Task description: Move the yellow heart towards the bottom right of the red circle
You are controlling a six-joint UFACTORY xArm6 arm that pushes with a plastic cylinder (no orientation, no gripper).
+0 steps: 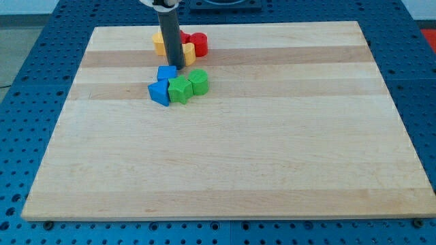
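The yellow heart (189, 53) lies near the view's top, just below the red circle (198, 42) and touching it. My tip (173, 65) rests on the board against the heart's left side, right above the blue blocks. The rod covers most of the red star (181, 35) behind it. A yellow hexagon-like block (159, 43) shows to the left of the rod.
A blue block (166, 72) and a blue triangle-like block (159, 92) sit just below my tip. A green star-like block (179, 89) and a green cylinder (198, 81) stand to their right. All rest on the wooden board (272, 136).
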